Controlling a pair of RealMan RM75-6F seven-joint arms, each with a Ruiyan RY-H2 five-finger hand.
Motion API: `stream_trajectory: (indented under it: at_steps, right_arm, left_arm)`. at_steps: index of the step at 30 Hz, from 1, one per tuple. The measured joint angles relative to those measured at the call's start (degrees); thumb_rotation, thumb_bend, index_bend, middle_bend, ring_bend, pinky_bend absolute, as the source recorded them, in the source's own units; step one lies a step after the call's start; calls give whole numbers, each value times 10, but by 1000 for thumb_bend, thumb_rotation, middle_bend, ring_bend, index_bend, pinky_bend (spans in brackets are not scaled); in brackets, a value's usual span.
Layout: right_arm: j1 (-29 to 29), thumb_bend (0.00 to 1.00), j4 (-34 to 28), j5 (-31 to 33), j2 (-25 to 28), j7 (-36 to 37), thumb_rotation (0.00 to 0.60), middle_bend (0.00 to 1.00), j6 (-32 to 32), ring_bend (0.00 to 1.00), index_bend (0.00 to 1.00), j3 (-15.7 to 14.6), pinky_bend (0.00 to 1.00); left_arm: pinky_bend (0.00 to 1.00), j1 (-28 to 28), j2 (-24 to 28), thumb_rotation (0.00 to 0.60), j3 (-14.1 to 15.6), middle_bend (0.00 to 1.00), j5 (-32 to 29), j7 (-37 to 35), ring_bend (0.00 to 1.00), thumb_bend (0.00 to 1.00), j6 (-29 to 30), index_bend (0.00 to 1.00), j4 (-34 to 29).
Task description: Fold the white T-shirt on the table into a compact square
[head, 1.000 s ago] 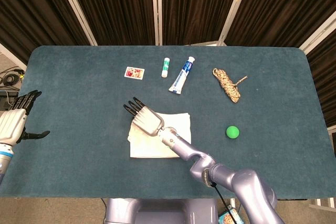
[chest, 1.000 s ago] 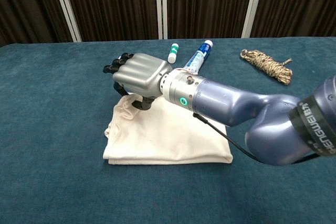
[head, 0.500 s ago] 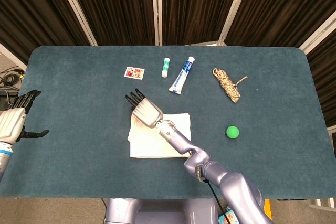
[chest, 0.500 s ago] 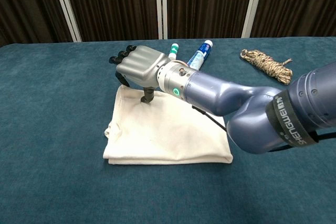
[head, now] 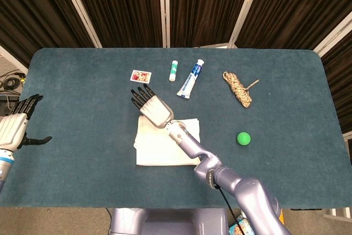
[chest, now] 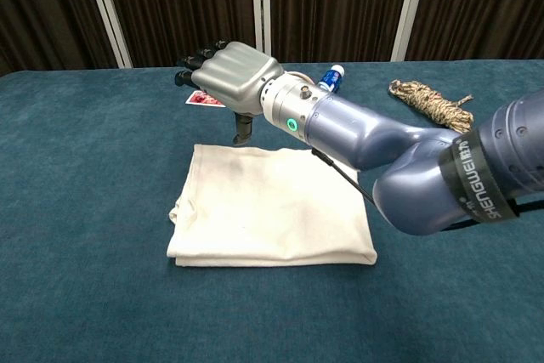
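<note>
Near the middle of the blue table (head: 77, 81), the white T-shirt (head: 165, 144) lies already folded into a flat, roughly square pad, with its thicker rolled edge along the side nearest the robot in the chest view. Above its far left corner hangs the right hand (head: 151, 107), lifted clear of the cloth: the chest view shows the fingers (chest: 197, 59) extended and held loosely apart, the thumb pointing down toward the fabric but with a gap of table colour under its tip. It holds nothing and touches nothing. Its arm crosses over the shirt's right side from the near edge of the table.

At the far left edge, the left hand (head: 19, 127) sits off to the side, well apart from the shirt, fingers spread upward and thumb stuck out, also with nothing in it.

Beyond the shirt lie a small picture card (head: 139, 75), a white stick tube (head: 172, 69) and a blue-and-white toothpaste tube (head: 190, 79). Further right are a coil of rope (head: 238, 88) and a green ball (head: 243, 138).
</note>
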Motion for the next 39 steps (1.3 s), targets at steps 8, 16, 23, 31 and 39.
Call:
stream_trajectory:
  at_steps: [8,16,23,31,39]
  right_arm:
    - [-50,0,-97,-15,85,-8,600,0,47,0,136,-24,0]
    - [-137,0,-258,-28,234,-27,600,0,112,0,104,-59,0]
    - [-227,0,-413,-18,359,-43,600,0,172,0,37,-81,0]
    - [-349,0,-577,27,457,-77,600,0,256,0,0,-104,0]
    - [-458,0,-668,42,506,-71,600,0,346,0,0,-133,0]
  left_arm:
    - [0,3,1,600,2,0,8,7,0,0,10,0,-6]
    - [0,14,-4,600,5,0,16,33,0,0,44,0,-11]
    - [0,33,-14,600,8,0,36,41,0,0,89,0,-5]
    - [0,60,-20,600,26,0,66,35,0,0,120,0,6]
    - [0,75,-21,600,43,0,89,42,0,0,132,0,12]
